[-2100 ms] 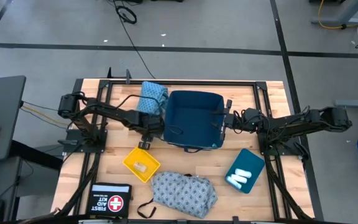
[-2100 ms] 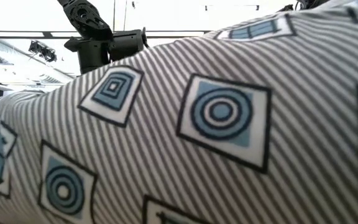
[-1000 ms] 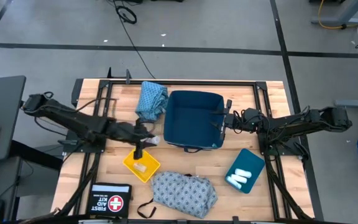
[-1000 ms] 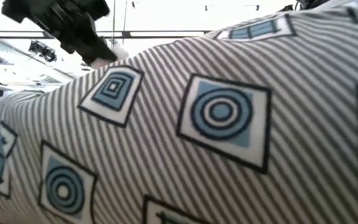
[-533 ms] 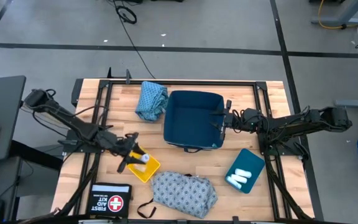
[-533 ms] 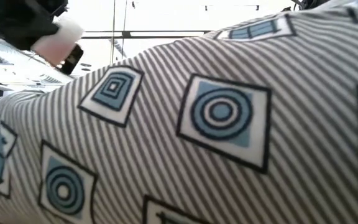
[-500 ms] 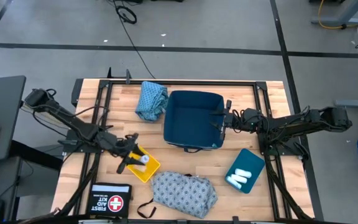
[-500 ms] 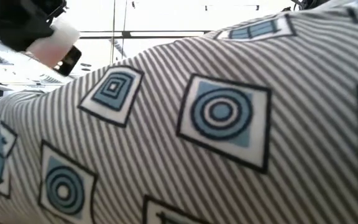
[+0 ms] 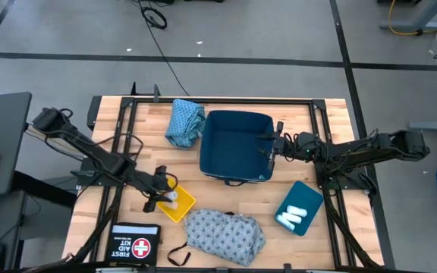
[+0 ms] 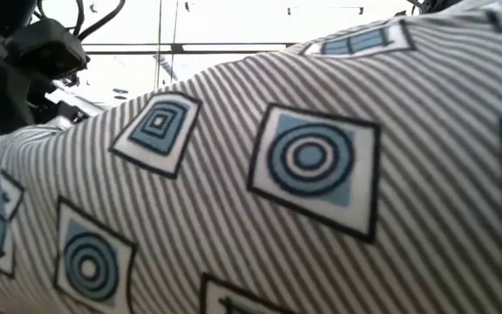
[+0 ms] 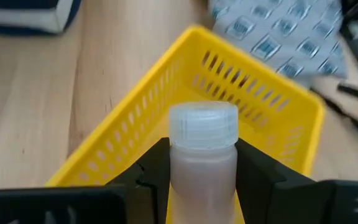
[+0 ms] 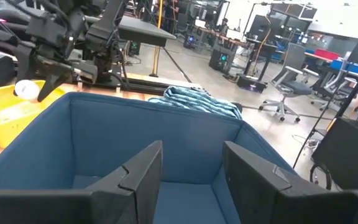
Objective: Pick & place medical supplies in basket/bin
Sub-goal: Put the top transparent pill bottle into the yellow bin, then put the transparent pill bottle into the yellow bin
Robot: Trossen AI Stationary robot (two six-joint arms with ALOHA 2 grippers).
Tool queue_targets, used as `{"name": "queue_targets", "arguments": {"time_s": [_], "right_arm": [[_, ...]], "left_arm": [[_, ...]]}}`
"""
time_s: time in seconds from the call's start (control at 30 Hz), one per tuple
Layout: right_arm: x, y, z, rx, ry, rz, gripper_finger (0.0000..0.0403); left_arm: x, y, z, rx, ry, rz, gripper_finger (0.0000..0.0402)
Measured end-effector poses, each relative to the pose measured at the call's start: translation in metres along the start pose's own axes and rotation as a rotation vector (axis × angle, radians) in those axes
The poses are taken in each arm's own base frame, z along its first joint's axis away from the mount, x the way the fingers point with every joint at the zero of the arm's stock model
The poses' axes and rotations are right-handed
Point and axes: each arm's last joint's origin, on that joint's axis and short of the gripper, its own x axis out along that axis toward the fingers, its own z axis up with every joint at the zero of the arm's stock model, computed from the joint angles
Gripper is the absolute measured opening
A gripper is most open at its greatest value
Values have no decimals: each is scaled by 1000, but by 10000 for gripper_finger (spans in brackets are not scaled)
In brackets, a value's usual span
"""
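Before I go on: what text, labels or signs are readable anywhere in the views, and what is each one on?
"FIRST AID KIT", with a white cross on a red circle: on the black first aid kit case at the table's front left, high view.
Small plastic bottle held in the left tool over the yellow basket: no label visible.
Screens and equipment in the room behind, right wrist view: too small to read.
Nothing else carries readable text.

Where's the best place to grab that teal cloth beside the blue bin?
Probably the raised fold in the middle of the teal cloth, coming straight down from above. It lies bunched on the table against the blue bin, so a side approach from the bin is blocked.
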Motion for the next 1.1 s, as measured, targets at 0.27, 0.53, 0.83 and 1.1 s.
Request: {"name": "queue_targets", "arguments": {"time_s": [0.27, 0.53, 0.83, 1.1], "right_arm": [[0, 0, 0, 0, 2, -10, 176], [0, 0, 0, 0, 2, -10, 176], [0, 0, 0, 0, 2, -10, 176], [0, 0, 0, 0, 2, -10, 176]], "left_arm": [[6, 0, -5, 6, 61, -15, 129], [6, 0, -2, -28, 37, 17, 231], [3, 12, -15, -24, 108, 280, 224], [0, 25, -16, -42, 101, 480, 220]]}}
